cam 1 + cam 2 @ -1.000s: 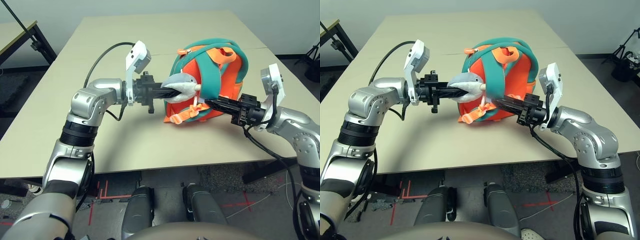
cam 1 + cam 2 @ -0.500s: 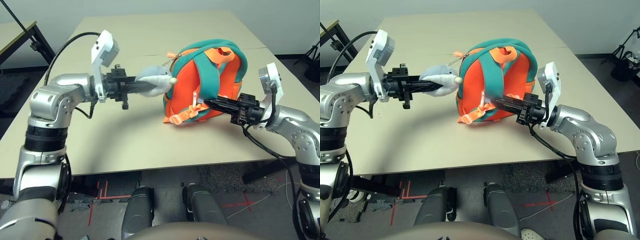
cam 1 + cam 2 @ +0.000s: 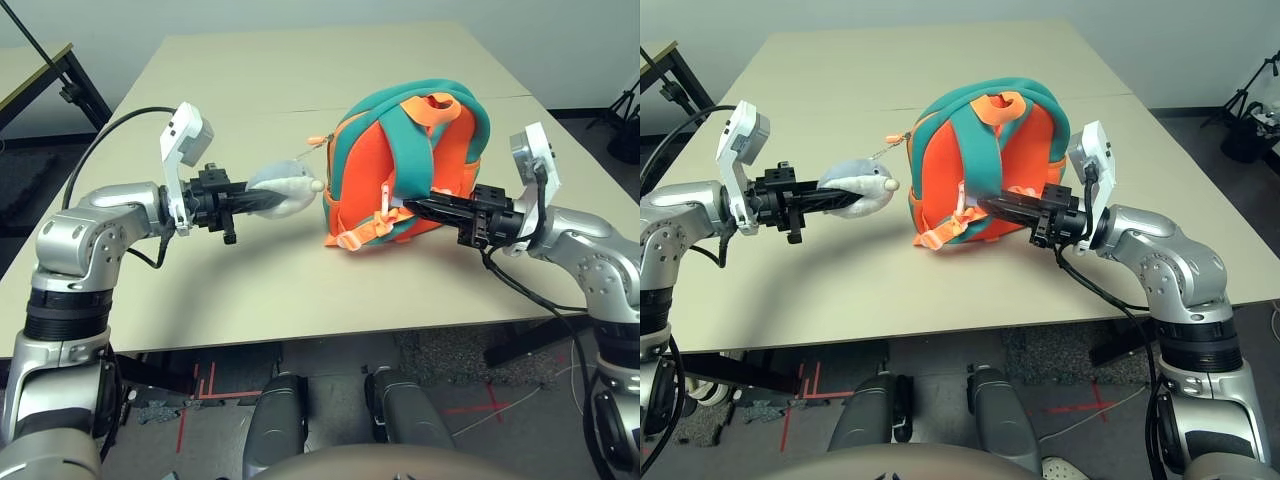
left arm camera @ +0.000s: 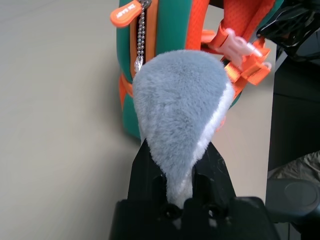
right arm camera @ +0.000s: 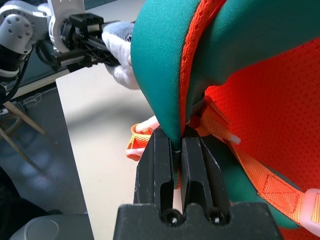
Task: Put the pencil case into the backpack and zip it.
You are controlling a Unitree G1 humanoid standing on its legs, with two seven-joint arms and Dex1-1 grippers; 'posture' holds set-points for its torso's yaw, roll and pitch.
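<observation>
The teal-and-orange backpack (image 3: 400, 170) stands upright on the table, straps toward me. My left gripper (image 3: 265, 201) is shut on the grey-white plush fish toy (image 4: 177, 110), held just left of the backpack above the table. A bead chain (image 4: 141, 35) runs from the toy to the orange zipper pull (image 4: 127, 12) on the bag's side. At the bag's lower front, my right gripper (image 5: 175, 137) is shut on a teal shoulder strap (image 5: 165, 75). The pencil case is out of view.
The beige table (image 3: 250, 290) has open surface in front of and to the left of the bag. Its front edge runs just below both arms. A second table (image 3: 30, 70) stands at the far left.
My left gripper has carried the plush fish from in front of the backpack out to the left and slightly down. The right gripper has kept its hold on the strap.
</observation>
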